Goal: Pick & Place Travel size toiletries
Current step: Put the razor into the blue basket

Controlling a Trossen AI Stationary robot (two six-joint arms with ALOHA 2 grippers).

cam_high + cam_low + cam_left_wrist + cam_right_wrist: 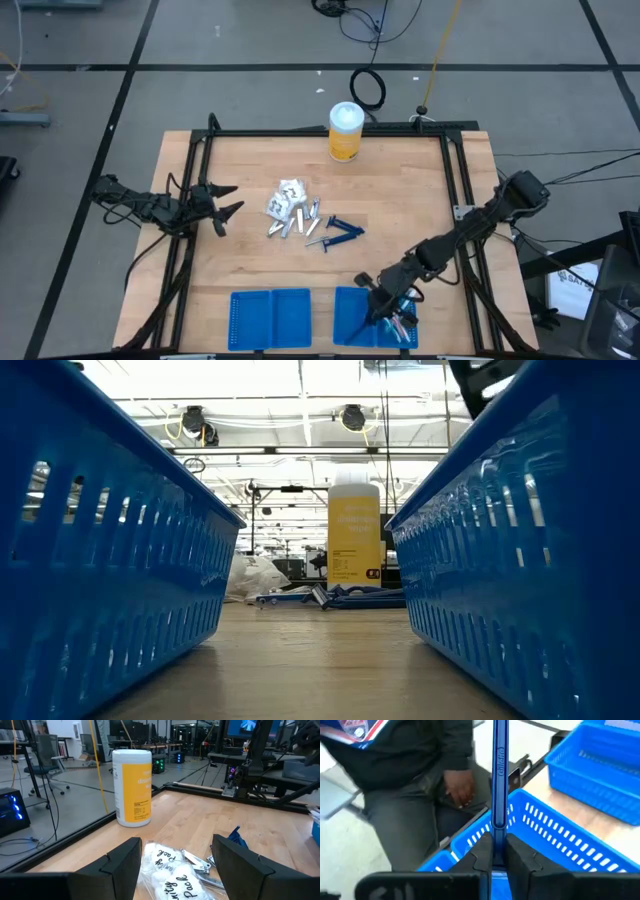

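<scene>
We've got the right tool [492,851] clamped on a slim dark blue stick [499,775], held over the right blue tray [352,312] at the desk's [400,190] near edge — a few items already seem to lie in that tray. The left tool [226,208] waits wide open at the desk's left side, facing the remaining pile of toiletries [300,217] — white packets, silver nail clippers, blue sticks — mid-desk. The yellow canister [345,132] stands at the far edge.
</scene>
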